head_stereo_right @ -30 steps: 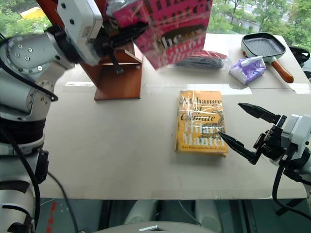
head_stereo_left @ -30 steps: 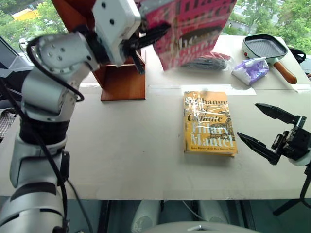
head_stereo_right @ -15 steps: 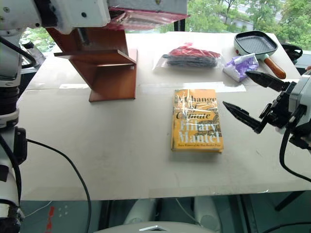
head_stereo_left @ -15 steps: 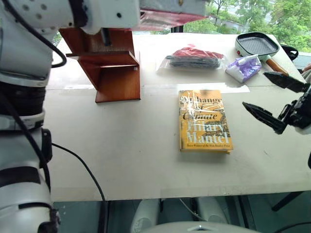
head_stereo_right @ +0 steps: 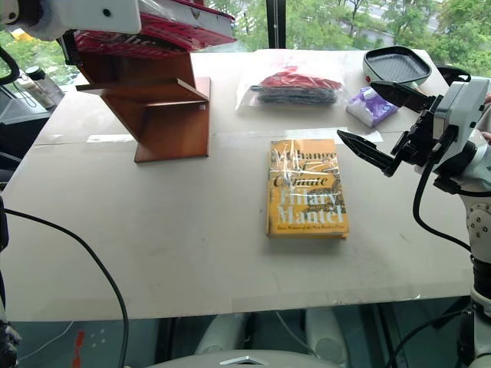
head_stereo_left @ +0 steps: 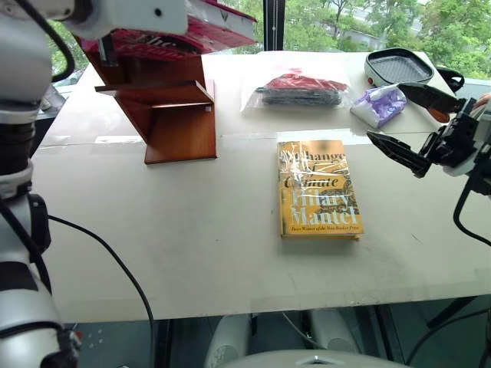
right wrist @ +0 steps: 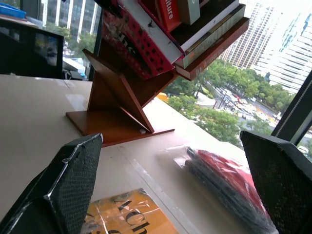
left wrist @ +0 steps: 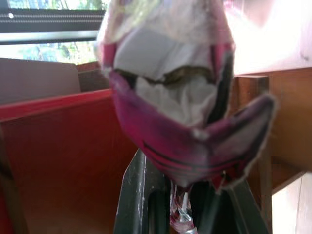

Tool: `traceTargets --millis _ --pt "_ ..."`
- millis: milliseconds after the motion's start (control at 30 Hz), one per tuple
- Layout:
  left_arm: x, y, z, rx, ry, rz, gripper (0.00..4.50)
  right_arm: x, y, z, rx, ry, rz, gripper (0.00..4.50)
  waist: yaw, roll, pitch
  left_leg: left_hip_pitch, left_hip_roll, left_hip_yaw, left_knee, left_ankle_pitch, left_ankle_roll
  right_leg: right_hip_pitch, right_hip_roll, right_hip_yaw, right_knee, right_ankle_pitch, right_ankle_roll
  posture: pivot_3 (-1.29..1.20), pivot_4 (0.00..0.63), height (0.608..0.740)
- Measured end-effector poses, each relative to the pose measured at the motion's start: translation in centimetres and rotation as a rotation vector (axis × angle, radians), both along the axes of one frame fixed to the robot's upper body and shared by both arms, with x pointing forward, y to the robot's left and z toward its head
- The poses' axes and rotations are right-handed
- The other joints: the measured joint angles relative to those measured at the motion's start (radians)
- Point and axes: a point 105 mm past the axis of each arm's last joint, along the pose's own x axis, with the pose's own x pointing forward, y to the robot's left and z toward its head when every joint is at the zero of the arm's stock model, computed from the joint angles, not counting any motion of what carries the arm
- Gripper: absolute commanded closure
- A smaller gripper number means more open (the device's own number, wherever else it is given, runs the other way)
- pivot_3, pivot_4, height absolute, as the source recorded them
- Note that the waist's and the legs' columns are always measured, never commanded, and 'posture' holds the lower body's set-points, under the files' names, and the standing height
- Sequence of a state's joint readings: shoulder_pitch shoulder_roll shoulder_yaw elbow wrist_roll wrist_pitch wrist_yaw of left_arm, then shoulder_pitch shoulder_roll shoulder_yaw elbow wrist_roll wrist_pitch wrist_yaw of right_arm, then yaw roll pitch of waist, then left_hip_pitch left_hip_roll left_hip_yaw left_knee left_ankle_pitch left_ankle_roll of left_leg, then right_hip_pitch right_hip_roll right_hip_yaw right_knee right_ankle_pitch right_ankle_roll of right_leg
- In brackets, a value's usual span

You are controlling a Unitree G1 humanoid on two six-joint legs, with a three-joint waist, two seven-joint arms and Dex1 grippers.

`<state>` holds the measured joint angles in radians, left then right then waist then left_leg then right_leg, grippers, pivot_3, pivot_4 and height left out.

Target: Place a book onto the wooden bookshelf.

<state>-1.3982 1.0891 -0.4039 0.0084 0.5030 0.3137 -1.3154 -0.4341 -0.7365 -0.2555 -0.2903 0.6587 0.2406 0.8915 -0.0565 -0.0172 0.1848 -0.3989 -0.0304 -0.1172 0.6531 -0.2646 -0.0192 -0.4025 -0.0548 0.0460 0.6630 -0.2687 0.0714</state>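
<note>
The magenta-pink book lies nearly flat high over the top of the wooden bookshelf at the back left of the table. My left gripper is shut on the book's wrapped edge. I cannot tell whether the book rests on a shelf. In the right wrist view the book sits above the slanted side panel, beside other books on an upper shelf. My right gripper hangs open and empty above the table's right side, apart from both books.
A yellow-orange book lies flat mid-table. Behind it are a clear bag with red and black contents, a purple packet and a grill pan. A black cable trails over the table's front left.
My left arm swung the book from upright at centre to flat over the bookshelf on the left. My right gripper rose and moved forward, still open.
</note>
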Motion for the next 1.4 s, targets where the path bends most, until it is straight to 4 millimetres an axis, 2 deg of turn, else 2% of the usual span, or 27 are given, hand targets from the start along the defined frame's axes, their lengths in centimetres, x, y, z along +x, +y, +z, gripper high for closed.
traceTargets --millis 167,233,433,567,733,967,1033,1100,1133,1200,1267,1400 --pt "0.4 0.3 -0.3 0.034 0.009 0.108 4.48 0.6 0.3 -0.2 0.002 -0.010 -0.004 0.00 -0.028 0.000 0.000 0.001 0.000 0.003 0.000 0.000 0.000 -0.003 0.001 0.005 0.004 0.000 0.000 0.00 0.150 0.740" --pt "0.7 0.2 -1.2 0.020 0.020 0.150 4.48 0.8 0.5 -0.3 -0.002 -0.007 -0.006 0.00 -0.036 0.003 -0.001 0.003 0.000 0.005 0.000 0.000 0.000 -0.004 0.001 0.007 0.008 0.000 0.000 0.00 0.150 0.740" --pt "2.0 -3.0 -4.9 -0.069 0.075 0.189 4.48 0.5 0.5 0.1 -0.024 -0.011 -0.010 0.00 -0.012 0.005 -0.002 0.004 0.000 0.005 0.008 -0.002 0.005 -0.005 0.002 0.008 0.019 0.000 0.000 0.00 0.150 0.740" --pt "2.6 -2.1 -5.1 -0.106 0.069 0.265 4.48 0.0 0.2 0.7 -0.026 -0.025 -0.017 0.00 -0.013 0.006 -0.003 0.005 0.000 0.006 0.015 -0.002 0.005 -0.003 0.003 0.009 0.025 0.000 0.000 0.00 0.150 0.740" --pt "4.9 -2.0 -5.9 -0.165 0.043 0.347 4.48 0.0 0.1 0.5 -0.032 -0.008 -0.016 0.00 -0.005 0.007 -0.003 0.016 0.000 0.006 0.015 -0.002 0.005 0.007 0.003 0.009 0.026 0.000 0.001 0.00 0.150 0.740" --pt "8.2 -0.9 -7.0 -0.158 0.002 0.428 4.48 0.0 -0.2 0.4 -0.035 -0.004 -0.027 0.00 -0.027 0.010 -0.005 0.021 0.001 0.011 0.014 -0.002 0.005 0.007 0.004 0.015 0.030 0.000 0.001 0.00 0.150 0.740" --pt "8.6 -0.6 -7.1 -0.157 0.004 0.435 4.48 0.0 -0.3 0.3 -0.036 -0.001 -0.031 0.00 -0.030 0.013 -0.007 0.022 0.001 0.012 0.014 -0.002 0.005 0.007 0.004 0.016 0.031 -0.002 0.003 0.00 0.150 0.740" --pt "9.1 -0.7 -7.4 -0.158 0.011 0.432 3.49 0.0 -0.4 0.1 -0.037 0.005 -0.034 0.00 -0.030 0.016 -0.009 0.023 0.001 0.013 0.014 -0.002 0.005 0.008 0.005 0.018 0.031 -0.003 0.004 0.00 0.150 0.740" --pt "9.2 -0.7 -7.7 -0.161 0.020 0.431 3.21 0.0 -0.4 0.1 -0.037 0.007 -0.034 0.00 -0.030 0.018 -0.010 0.023 0.001 0.013 0.014 -0.002 0.005 0.008 0.005 0.018 0.032 -0.003 0.005 0.00 0.150 0.740" --pt "9.5 0.0 -9.1 -0.164 0.064 0.448 2.33 0.0 -0.5 0.0 -0.036 0.007 -0.035 0.00 -0.032 0.017 -0.009 0.023 0.002 0.014 0.014 -0.002 0.005 0.008 0.005 0.019 0.031 -0.003 0.005 0.00 0.150 0.740" --pt "9.6 -0.2 -8.5 -0.157 0.028 0.432 1.47 -0.1 -0.6 0.1 -0.033 0.004 -0.039 0.00 -0.032 0.013 -0.007 0.020 0.002 0.013 0.015 -0.002 0.005 0.006 0.005 0.019 0.031 -0.002 0.004 0.00 0.150 0.740" --pt "7.9 1.0 -7.6 -0.152 0.017 0.391 1.47 -0.3 -1.2 0.3 -0.038 0.000 -0.044 0.00 -0.036 0.013 -0.007 0.014 0.002 0.013 0.013 -0.003 0.005 -0.002 0.004 0.023 0.028 -0.001 0.002 0.00 0.150 0.740"
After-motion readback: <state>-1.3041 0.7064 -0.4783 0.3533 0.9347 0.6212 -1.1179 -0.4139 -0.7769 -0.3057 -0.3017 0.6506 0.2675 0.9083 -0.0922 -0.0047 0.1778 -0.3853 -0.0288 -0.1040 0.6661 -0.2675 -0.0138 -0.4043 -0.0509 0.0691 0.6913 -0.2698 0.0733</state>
